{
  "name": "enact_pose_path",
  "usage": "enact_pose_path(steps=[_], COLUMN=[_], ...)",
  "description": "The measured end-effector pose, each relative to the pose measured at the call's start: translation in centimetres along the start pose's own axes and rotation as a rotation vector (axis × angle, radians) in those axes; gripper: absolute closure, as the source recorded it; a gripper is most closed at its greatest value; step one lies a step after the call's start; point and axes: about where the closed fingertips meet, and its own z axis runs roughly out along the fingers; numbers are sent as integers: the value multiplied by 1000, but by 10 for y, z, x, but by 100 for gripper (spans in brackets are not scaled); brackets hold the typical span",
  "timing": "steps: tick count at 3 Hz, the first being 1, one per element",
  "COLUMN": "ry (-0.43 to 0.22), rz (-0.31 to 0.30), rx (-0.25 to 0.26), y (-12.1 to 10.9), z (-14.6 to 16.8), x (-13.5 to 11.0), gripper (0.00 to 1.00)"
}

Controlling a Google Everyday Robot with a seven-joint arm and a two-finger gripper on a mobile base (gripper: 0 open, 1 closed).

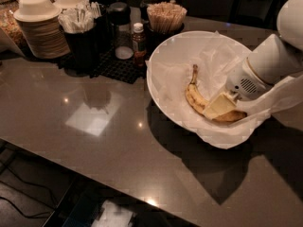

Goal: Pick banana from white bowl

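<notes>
The banana (195, 96), yellow with brown speckles and a brown stem pointing up, lies inside the large white bowl (166, 45), which is lined with crinkled white paper and stands on the right of the counter. My gripper (220, 107) reaches in from the right on a white arm and rests down on the banana's lower right end. Its pale finger (218, 106) covers that part of the fruit.
At the back left stand stacks of small off-white disposable bowls (40, 25), a black caddy with packets (83, 20), a small sauce bottle (138, 38) and a cup of wooden stirrers (165, 17). The dark counter (94, 122) drops off at the front edge.
</notes>
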Motion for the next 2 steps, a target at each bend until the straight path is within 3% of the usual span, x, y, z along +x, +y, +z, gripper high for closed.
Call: enact_pose_path(steps=[1,2], ry=[-28,-90], rz=[11,27], rx=[-6,-37], y=[-1,-5], z=[-4,-12], x=[1,1], gripper=[100,100])
